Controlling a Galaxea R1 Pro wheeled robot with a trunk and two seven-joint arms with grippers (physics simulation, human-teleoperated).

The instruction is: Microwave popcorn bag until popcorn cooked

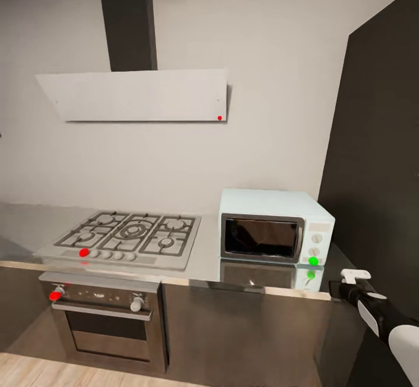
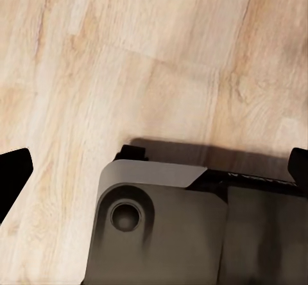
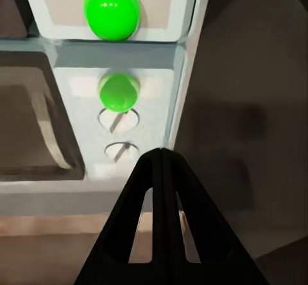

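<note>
Microwave (image 1: 273, 224): pale mint-blue box, door shut, dark glass framed in dark grey. It stands on the counter (image 1: 203, 259) at its right end, just beside the gas hob (image 1: 125, 235) and close to the tall dark panel (image 1: 378, 160) on the right. Its side panel carries two round knobs and, lowest, a green marker (image 1: 313, 261), which is mirrored in the shiny counter surface. In the right wrist view the same green marker (image 3: 118, 91) sits at the top, with its smaller reflection next to two mirrored knobs (image 3: 120, 150) in the counter.

Counter: long grey reflective worktop above dark cabinet fronts.

Gas hob: grated, five burners, a row of front knobs, one marked red (image 1: 84, 252).

Built-in oven (image 1: 105, 323): below the hob, dark glass, steel handle, one red-marked knob (image 1: 55, 295) and one plain.

Extractor hood (image 1: 139, 95): pale slab on the wall with a small red dot, dark chimney above.

Right gripper (image 1: 354, 274): white-tipped, on a black-and-white arm, held in front of the counter edge, near the microwave's lower right corner but apart from it. In the right wrist view its dark fingers (image 3: 149, 227) meet at the tips, pressed together on nothing, pointing at the knob panel.

Left gripper: the left wrist view gives only dark finger edges at the frame sides over the robot's grey base (image 2: 167, 227) and wooden floor (image 2: 128, 54); whether it is spread or closed cannot be told.
</note>
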